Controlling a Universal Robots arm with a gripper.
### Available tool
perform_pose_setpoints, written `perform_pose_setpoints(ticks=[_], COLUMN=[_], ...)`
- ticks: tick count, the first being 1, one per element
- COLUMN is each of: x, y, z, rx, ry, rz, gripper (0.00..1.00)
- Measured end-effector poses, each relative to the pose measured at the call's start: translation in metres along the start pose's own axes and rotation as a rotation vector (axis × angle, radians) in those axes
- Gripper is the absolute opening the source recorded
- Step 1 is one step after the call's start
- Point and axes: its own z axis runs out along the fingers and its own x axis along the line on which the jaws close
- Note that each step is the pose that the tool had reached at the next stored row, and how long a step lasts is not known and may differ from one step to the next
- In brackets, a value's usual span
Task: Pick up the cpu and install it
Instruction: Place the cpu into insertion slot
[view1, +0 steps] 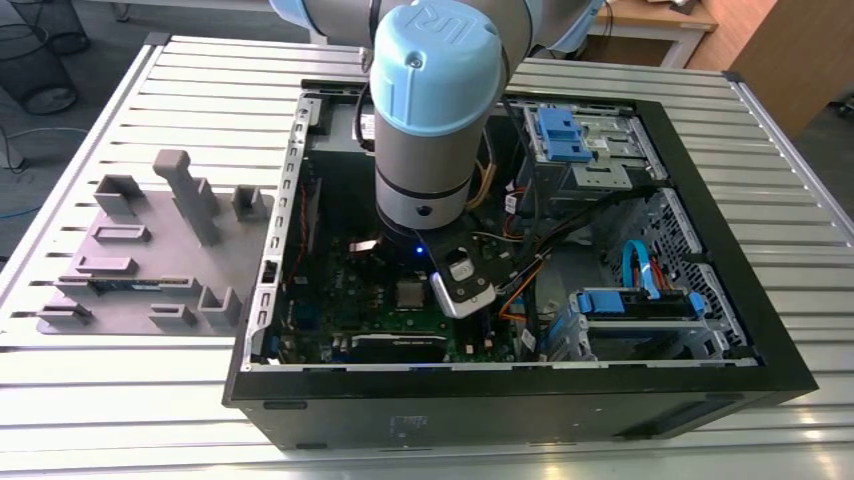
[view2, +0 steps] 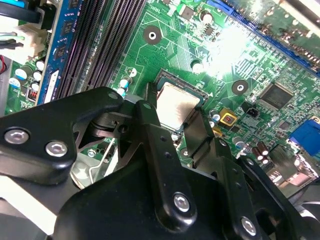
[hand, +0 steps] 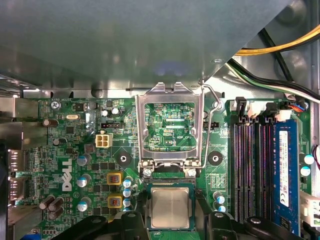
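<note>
The cpu (hand: 170, 207), a small square chip with a dull silvery top, lies in the socket on the green motherboard (hand: 70, 150). It also shows in the second wrist view as the cpu (view2: 176, 104). My gripper (view2: 172, 111) stands over it, with one black finger (view2: 150, 107) at one side of the chip and the other finger (view2: 196, 127) at the opposite side, both against its edges. The exterior view shows the arm (view1: 424, 120) reaching down into the open computer case, with my gripper (view1: 411, 287) low over the board.
The socket's metal lid frame (hand: 172, 95) is hinged open beside the cpu. Memory slots (hand: 250, 170) and a blue memory stick (hand: 287, 170) run nearby. Cables (view1: 534, 250) and blue drive bays (view1: 574, 135) fill the case. A grey parts fixture (view1: 147, 250) stands at the exterior view's left.
</note>
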Motion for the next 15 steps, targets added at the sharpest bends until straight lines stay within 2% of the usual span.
perform_pose_setpoints(ticks=[8,11,12,15], x=[-0.0001,-0.0002,-0.0002,-0.0002], y=[0.0000,0.0000,0.0000,0.0000], z=[0.0000,0.0001,0.0000,0.0000], rx=[-0.0001,-0.0001,0.0000,0.0000], ry=[0.0000,-0.0001,0.0000,0.0000], rz=[0.000,0.000,0.000,0.000], gripper=[0.46,0.48,0.54,0.54])
